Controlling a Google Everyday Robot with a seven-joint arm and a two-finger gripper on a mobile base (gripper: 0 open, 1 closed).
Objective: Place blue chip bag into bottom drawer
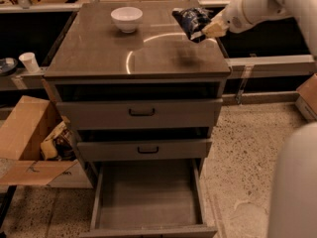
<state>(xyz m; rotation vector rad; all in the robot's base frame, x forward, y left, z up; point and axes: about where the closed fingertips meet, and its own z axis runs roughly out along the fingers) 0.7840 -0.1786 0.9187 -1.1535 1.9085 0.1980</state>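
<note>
Hanging clear of the grey cabinet top [99,53], the blue chip bag [192,22] is pinched at one end in the closed gripper [212,29]. Its long axis runs away from the gripper toward the white bowl [127,19], which sits well apart. The bottom drawer [148,197] stands pulled out far below the gripper, beyond the cabinet's front edge and under the two upper drawers [138,114], so the carry likely must clear that edge before descending into open room.
</note>
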